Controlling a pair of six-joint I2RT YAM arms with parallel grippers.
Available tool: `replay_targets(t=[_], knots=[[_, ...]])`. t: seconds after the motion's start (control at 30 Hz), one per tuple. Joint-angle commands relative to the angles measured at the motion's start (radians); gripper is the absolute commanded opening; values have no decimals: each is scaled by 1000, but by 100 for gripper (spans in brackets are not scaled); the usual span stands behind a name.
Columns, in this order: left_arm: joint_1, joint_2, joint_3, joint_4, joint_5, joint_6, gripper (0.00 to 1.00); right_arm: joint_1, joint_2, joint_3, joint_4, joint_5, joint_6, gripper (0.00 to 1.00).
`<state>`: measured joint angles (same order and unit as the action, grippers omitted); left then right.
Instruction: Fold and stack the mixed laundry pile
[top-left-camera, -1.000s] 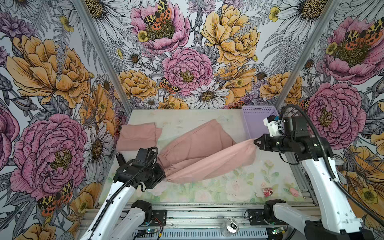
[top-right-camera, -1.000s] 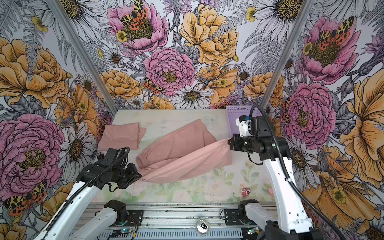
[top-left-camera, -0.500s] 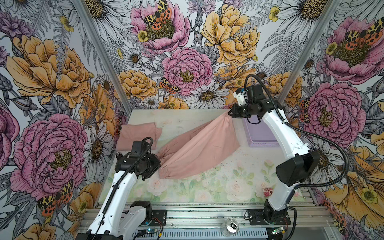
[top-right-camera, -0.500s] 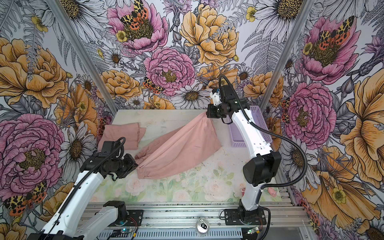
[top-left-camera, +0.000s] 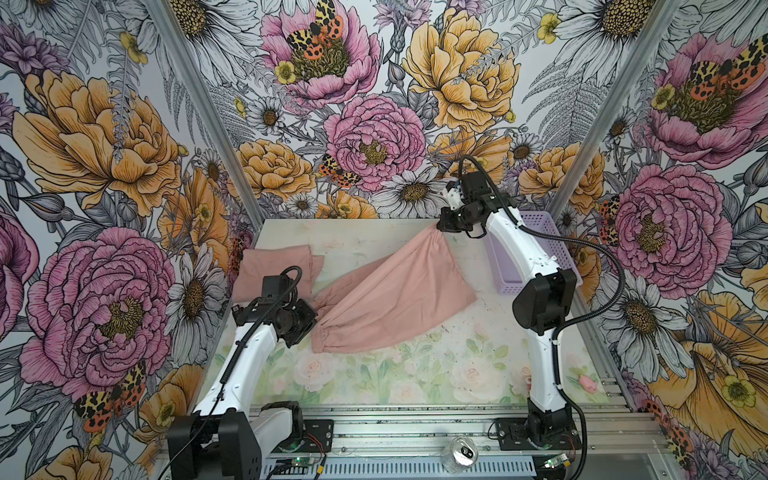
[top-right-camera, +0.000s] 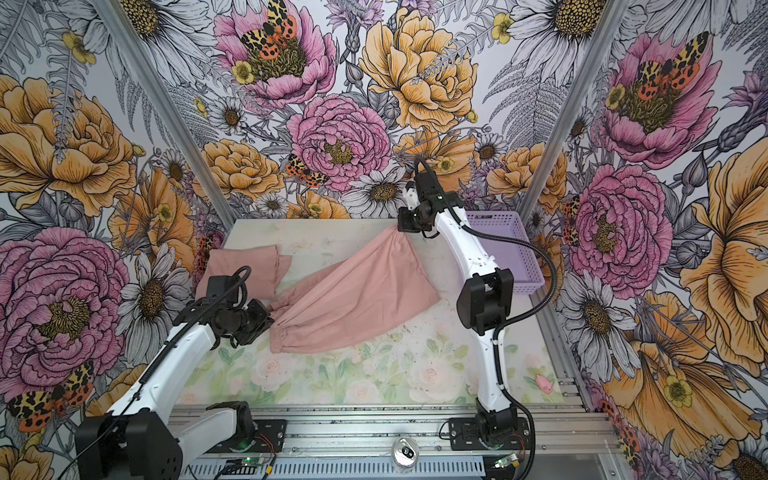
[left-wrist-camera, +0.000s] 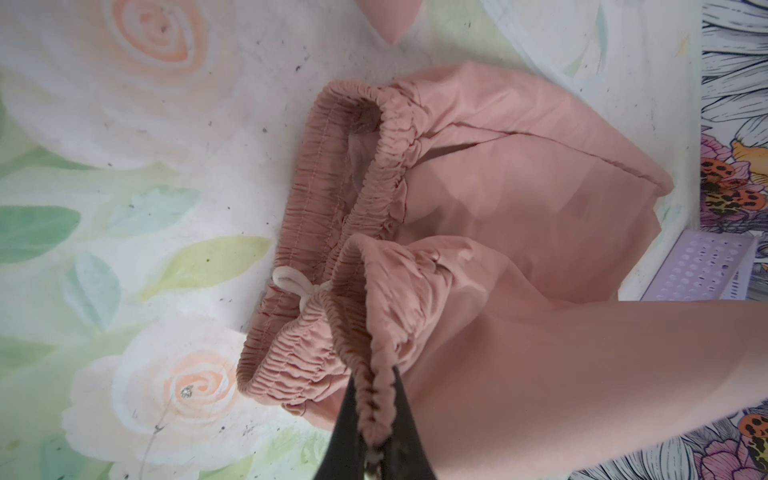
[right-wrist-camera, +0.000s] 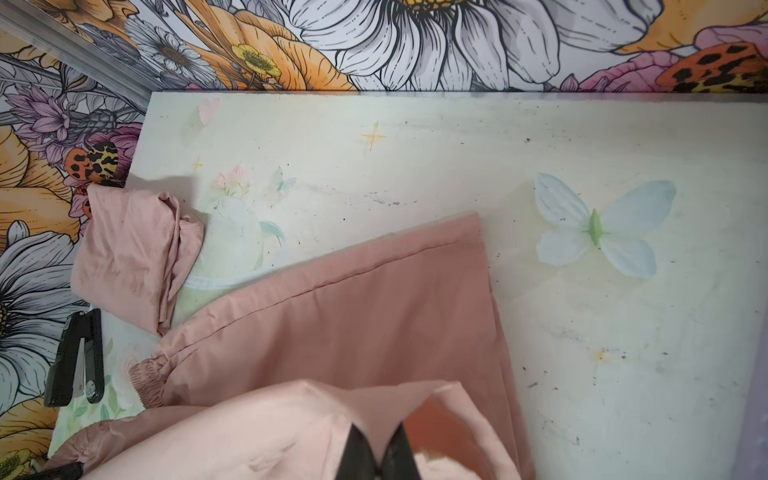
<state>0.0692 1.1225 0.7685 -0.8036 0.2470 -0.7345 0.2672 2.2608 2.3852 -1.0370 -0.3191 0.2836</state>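
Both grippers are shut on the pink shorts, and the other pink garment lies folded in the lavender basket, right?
No: both top views show the folded pink garment on the table at far left, outside the basket. The rest holds.

On desk (top-left-camera: 374, 374), pink shorts (top-left-camera: 390, 299) stretched taut: left gripper (top-left-camera: 312, 321) clamps waistband at 8 o'clock, right gripper (top-left-camera: 439, 226) hem at 1 o'clock.

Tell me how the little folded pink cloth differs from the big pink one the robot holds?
The small folded dusty-pink garment lies flat at the far left; the large dusty-pink elastic-waist shorts are spread out and partly lifted. The left pincer grips the shorts' waistband and the right pincer their far end; nothing holds the folded garment. Both are pink fabric.
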Motion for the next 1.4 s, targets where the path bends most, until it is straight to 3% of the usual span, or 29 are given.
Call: replay_targets(t=[0.0, 0.17, 0.3, 0.33, 0.5, 0.8, 1.03, 1.17, 1.37], knots=[[32, 45, 8, 15, -45, 36, 0, -25, 59, 99, 68, 76, 29, 0], [53, 116, 21, 79, -35, 38, 0, -25, 160, 180, 72, 56, 53, 0], [68, 155, 36, 139, -35, 41, 7, -20, 201, 195, 94, 37, 69, 0], [73, 168, 36, 156, -32, 43, 10, -19, 207, 196, 100, 36, 70, 0], [104, 217, 43, 201, -25, 49, 47, -14, 235, 199, 131, 16, 77, 0], [100, -8, 28, 101, -217, 49, 61, -9, 236, 199, 145, 8, 78, 0], [28, -67, -10, 47, -156, 98, 58, -5, 235, 199, 150, -1, 78, 0], [-38, -12, -15, 54, -146, 125, 56, 0, 238, 200, 160, -5, 76, 0], [-60, 97, 57, 98, -157, 210, 55, 8, 233, 200, 179, -12, 85, 0]])
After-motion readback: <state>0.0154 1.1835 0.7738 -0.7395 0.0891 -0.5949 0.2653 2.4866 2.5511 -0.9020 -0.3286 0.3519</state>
